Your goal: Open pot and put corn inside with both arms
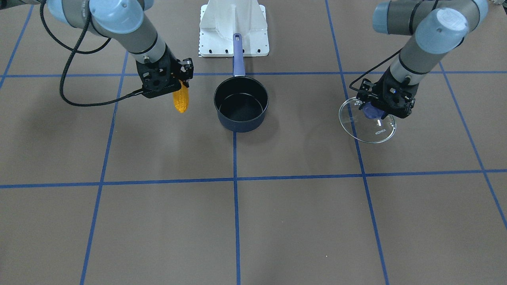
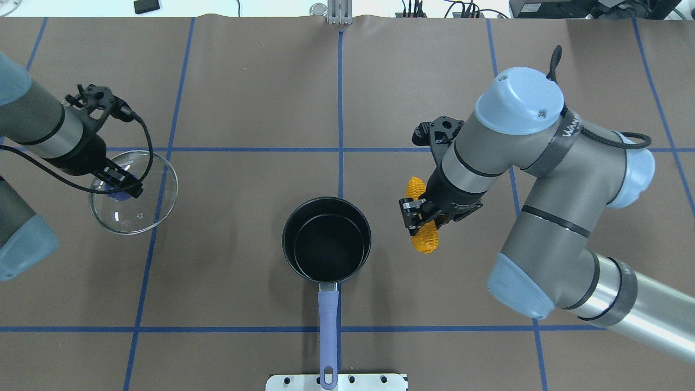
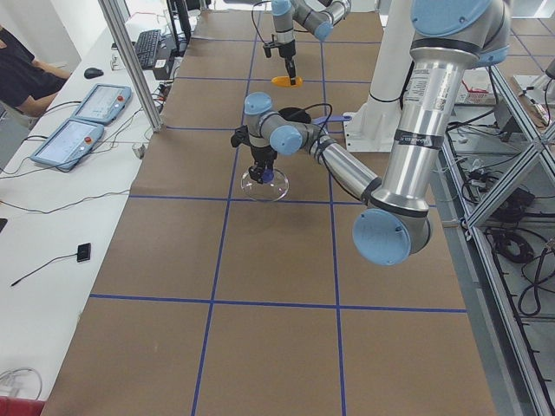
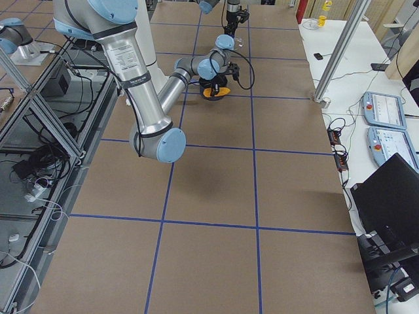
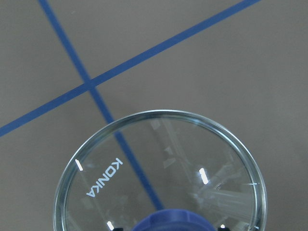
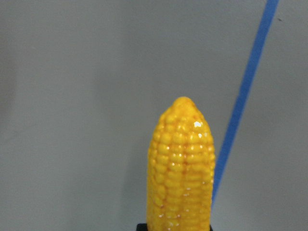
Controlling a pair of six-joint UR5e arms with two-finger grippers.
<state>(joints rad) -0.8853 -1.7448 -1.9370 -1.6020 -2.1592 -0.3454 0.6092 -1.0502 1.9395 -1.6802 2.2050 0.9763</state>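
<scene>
One camera looks steeply down from the operators' edge of the table [image 1: 301, 221], another from over the robot's edge; both share the pot [image 1: 241, 105]. Two look along it from either end. Wrist cameras hover close.

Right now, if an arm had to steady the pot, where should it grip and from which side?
Probably the handle of the pot, from above, with the tool closing across its narrow width. It sticks out long, straight and slim, roughly level; the round body looks too wide for the tool.
</scene>
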